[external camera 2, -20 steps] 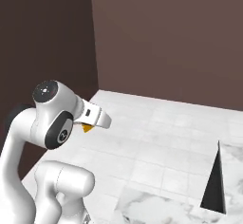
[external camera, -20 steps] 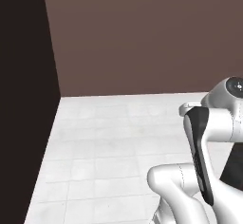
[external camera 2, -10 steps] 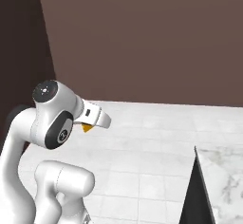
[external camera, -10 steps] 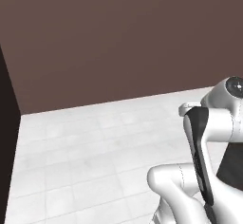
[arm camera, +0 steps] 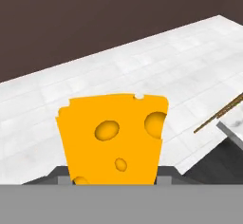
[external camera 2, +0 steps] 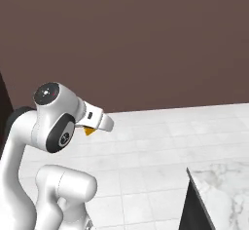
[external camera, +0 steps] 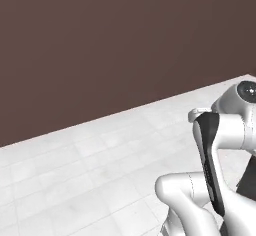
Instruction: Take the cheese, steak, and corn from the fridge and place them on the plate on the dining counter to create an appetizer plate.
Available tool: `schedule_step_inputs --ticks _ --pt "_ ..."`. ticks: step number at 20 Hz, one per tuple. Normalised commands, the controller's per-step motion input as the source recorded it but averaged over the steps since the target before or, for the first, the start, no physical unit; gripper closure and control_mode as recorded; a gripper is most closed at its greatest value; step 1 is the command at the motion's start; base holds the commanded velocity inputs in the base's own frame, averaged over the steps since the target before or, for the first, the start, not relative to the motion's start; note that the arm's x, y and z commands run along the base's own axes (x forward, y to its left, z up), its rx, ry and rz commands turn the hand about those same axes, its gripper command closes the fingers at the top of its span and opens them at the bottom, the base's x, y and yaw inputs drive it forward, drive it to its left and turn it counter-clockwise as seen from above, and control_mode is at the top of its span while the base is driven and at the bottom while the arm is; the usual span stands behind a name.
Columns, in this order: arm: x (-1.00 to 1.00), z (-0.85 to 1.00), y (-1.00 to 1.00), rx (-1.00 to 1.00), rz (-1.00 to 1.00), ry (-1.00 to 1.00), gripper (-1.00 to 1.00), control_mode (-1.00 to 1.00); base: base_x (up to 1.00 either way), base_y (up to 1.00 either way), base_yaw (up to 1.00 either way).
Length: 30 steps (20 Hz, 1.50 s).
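The cheese (arm camera: 114,137) is an orange-yellow wedge with round holes, and in the hand view it stands upright close in front of the camera. My gripper (arm camera: 113,179) is shut on its lower part, with a grey fingertip showing on either side. In the right base view an orange corner of the cheese (external camera 2: 88,131) pokes out under the white hand, held high above the floor. A corner of the dining counter (external camera 2: 224,191) with its white marble top and dark base shows at the lower right. The plate, the steak, the corn and the fridge are out of view.
A brown wall (external camera: 115,40) stands ahead across a pale tiled floor (external camera: 90,170). A dark side wall (external camera 2: 3,102) sits at the far left of the right base view. In the hand view a thin wooden rod (arm camera: 219,115) slants beside the counter edge (arm camera: 233,132).
The whole picture has swung: the base has turned, so the dark side wall slid off to the left and the counter corner shifted in the frame. The cheese stays in my grip.
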Motion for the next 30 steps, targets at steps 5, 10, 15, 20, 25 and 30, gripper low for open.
schedule_step_inputs --ticks 5,10,15,20,25,30 --pt "0.0 0.0 0.0 0.0 0.0 0.0 1.0 1.0 0.78 0.01 -0.42" --pt "0.0 0.0 0.0 0.0 0.0 0.0 1.0 1.0 0.71 0.0 -0.51" --pt "0.0 0.0 0.0 0.0 0.0 0.0 1.0 1.0 0.72 0.0 -0.55" --pt "0.0 0.0 0.0 0.0 0.0 0.0 1.0 1.0 0.93 0.0 -0.51" --pt "0.0 0.0 0.0 0.0 0.0 0.0 1.0 1.0 1.0 0.1 -0.48" --pt "0.0 0.0 0.0 0.0 0.0 0.0 1.0 1.0 0.83 0.25 -0.48"
